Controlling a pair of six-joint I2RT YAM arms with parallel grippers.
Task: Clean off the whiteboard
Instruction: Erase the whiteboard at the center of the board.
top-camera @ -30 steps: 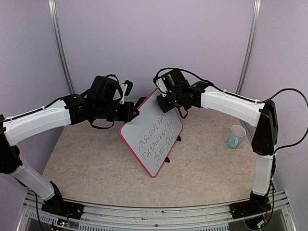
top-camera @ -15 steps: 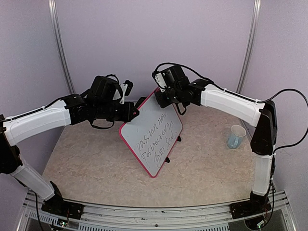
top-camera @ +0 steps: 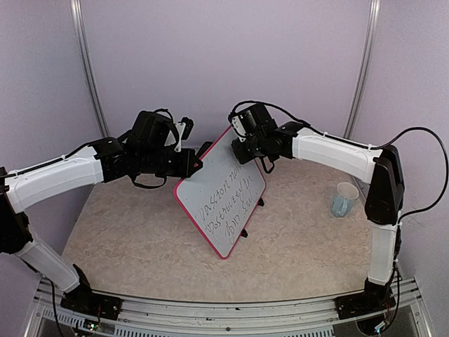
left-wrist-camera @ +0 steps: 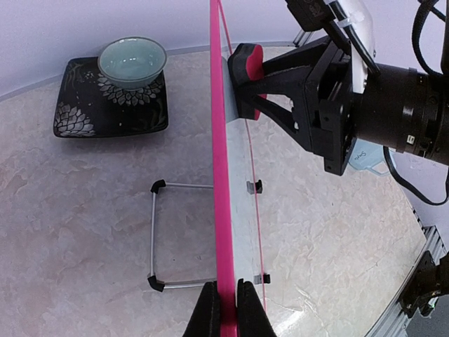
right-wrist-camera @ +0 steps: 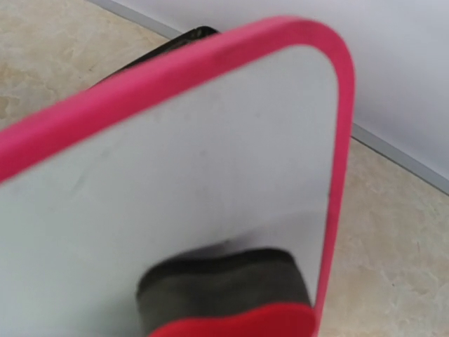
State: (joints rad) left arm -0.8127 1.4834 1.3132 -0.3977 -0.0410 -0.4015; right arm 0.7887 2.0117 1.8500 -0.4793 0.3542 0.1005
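Note:
The whiteboard (top-camera: 224,198) stands tilted mid-table, with a pink-red frame and dark handwriting on its face. My left gripper (top-camera: 198,163) is shut on its upper left frame edge; the left wrist view shows the frame (left-wrist-camera: 223,210) edge-on between the black fingers (left-wrist-camera: 208,312). My right gripper (top-camera: 242,149) is shut on the red eraser (left-wrist-camera: 249,70) and holds its dark felt (right-wrist-camera: 224,281) against the board's top corner (right-wrist-camera: 210,175). Its own fingers are hidden in the right wrist view.
A pale blue cup (top-camera: 344,199) stands at the right. A black patterned plate (left-wrist-camera: 77,112) with a light green bowl (left-wrist-camera: 132,60) sits behind the board. The board's wire stand (left-wrist-camera: 156,235) rests on the table.
My right gripper with the eraser has shifted slightly, up and left, then back down to the board's top corner. The left arm and the board have not moved.

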